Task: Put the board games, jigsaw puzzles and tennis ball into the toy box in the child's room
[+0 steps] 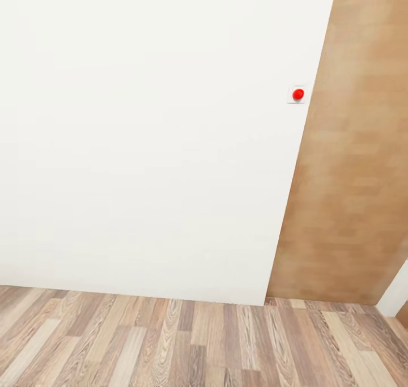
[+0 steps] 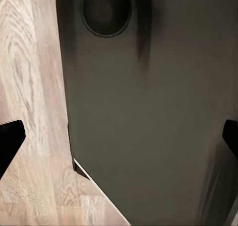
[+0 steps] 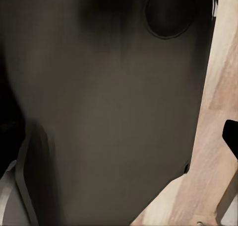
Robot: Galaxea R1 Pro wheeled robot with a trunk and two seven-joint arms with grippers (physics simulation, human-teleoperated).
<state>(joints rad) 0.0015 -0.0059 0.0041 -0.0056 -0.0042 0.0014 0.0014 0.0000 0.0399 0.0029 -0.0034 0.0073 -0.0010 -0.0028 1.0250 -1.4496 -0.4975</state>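
A white wall [image 1: 147,137] is faced at close range, with a wooden door [image 1: 351,166] to its right, a small switch plate with a red button [image 1: 297,94] beside the door frame, and a wood-plank floor [image 1: 187,341] below. None of the toys, the toy box or the table can be placed from here, so nothing can be said of how they lie relative to either pincer.

The step in hand is judged to be travel. It is best done by turning the base away from the wall until the table or bed is sighted, with both arms kept tucked.

In the left wrist view, the left gripper [image 2: 119,141] is seen with dark fingertips [image 2: 10,139] spread wide at both picture edges, empty, above the robot's dark base [image 2: 148,112]. In the right wrist view both tips of the right gripper [image 3: 231,136] are visible, spread wide at the picture edges, so it is open.
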